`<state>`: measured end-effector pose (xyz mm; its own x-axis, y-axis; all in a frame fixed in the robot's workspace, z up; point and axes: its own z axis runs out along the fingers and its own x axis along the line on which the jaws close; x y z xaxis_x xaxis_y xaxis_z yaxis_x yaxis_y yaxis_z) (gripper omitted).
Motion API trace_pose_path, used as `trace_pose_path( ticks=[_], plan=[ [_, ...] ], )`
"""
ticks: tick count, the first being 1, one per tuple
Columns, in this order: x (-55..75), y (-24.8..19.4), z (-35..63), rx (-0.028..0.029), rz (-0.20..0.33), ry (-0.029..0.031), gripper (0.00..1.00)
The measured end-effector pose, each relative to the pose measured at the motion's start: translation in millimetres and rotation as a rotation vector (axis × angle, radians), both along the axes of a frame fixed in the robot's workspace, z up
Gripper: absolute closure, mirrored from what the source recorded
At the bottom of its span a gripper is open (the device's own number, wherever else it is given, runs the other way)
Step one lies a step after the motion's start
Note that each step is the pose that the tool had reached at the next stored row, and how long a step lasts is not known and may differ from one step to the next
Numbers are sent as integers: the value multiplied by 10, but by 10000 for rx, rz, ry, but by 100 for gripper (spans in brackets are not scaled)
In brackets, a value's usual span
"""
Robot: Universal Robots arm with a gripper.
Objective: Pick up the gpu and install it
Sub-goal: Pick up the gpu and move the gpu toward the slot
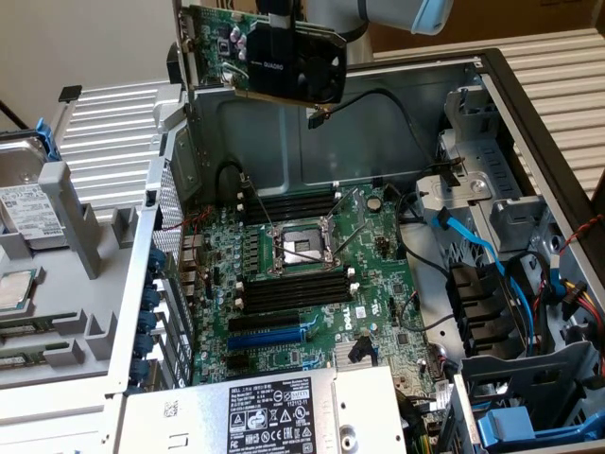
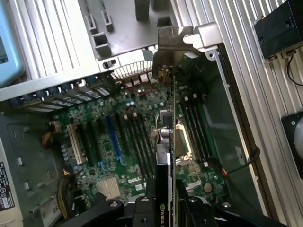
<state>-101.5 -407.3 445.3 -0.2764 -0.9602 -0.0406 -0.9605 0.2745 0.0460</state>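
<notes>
Both views look steeply down, sharing the motherboard (image 1: 378, 284); wrist view nearer.

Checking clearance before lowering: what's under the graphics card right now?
The graphics card hangs in the gripper above the open case, over the motherboard, its processor socket and empty memory slots. The card's own edge covers a strip of that socket.

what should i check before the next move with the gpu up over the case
1. gpu gripped in the tool: ok
2. gpu lifted clear of the motherboard: ok
3. silver bracket turned toward the rear wall: ok
4. blue slot free of cards: ok
5. gpu lined up over the blue slot: not ok, it hangs over the processor socket
6. grip firm enough not to slip: cannot tell
</notes>
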Motion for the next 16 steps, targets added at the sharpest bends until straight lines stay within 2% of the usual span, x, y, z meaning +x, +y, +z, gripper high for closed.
trace_pose_path(
  ticks=[3,5,8,11,16],
  plan=[
    [0,0,-12,-1,538,-81,74],
    [0,0,-27,-1,1264,-200,74],
    [0,0,-41,-1,1809,-290,74],
    [-1,-4,-68,5,2271,-314,74],
    [0,-37,-134,11,2663,-313,74]
  ],
)
